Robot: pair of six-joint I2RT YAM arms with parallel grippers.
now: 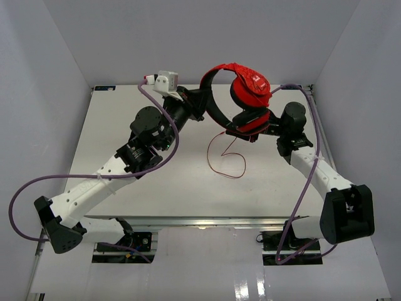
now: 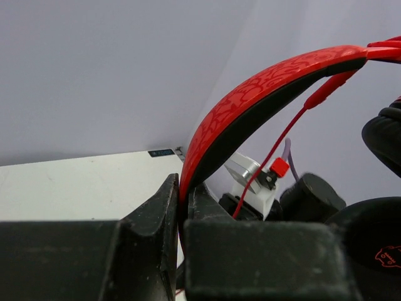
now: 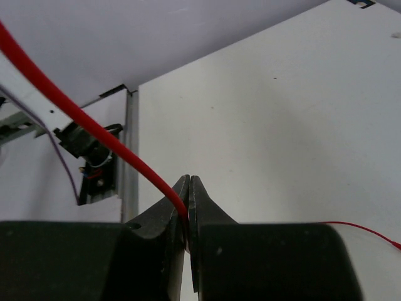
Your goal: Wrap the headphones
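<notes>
A white rectangular table (image 1: 175, 182) fills the middle of the top view, its surface matte and evenly lit, with only soft shadows on it. Plain pale grey walls close it in on three sides: a back wall (image 1: 188, 37) along the far edge, a left wall (image 1: 37, 94) and a right wall (image 1: 369, 94) slanting outward toward the camera. A small dark label (image 1: 103, 88) sits at the table's far left corner. A metal rail (image 1: 207, 221) runs along the near edge. Below it lies a glossy white floor (image 1: 207, 269) that catches a bright reflection (image 1: 244, 290).
</notes>
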